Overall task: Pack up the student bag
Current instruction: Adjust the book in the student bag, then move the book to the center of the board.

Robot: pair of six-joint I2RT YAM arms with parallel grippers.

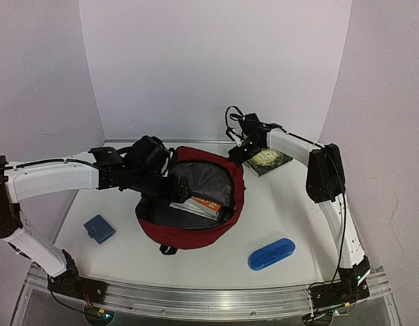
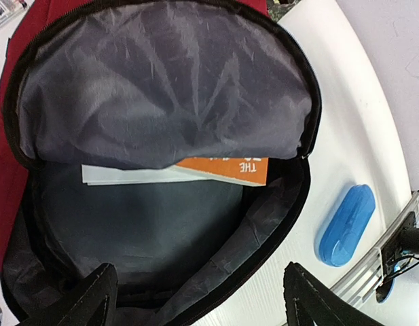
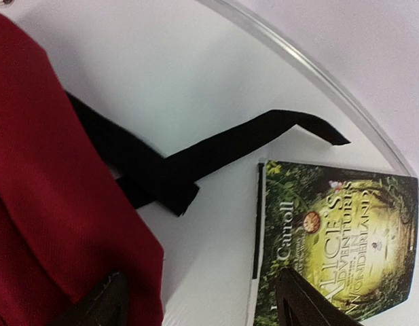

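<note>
Both claws gape wide, empty: left gripper over the mouth of the dark red fabric backpack lying mid-table, right gripper seemingly just off its far edge, so the unheld grey lining could sag shut against the orange-and-white paperback.

Place: robot lab cell
Walls: plain white panels, three sides
Surface: white counter, metal rail along near edge

Left arm stretched inward, forearm near level; left tool pitched down, fingers spread wide. Right arm elbow high, forearm angled inward. Right tool sits beyond and right of the left tool, fingers parted wide.
</note>
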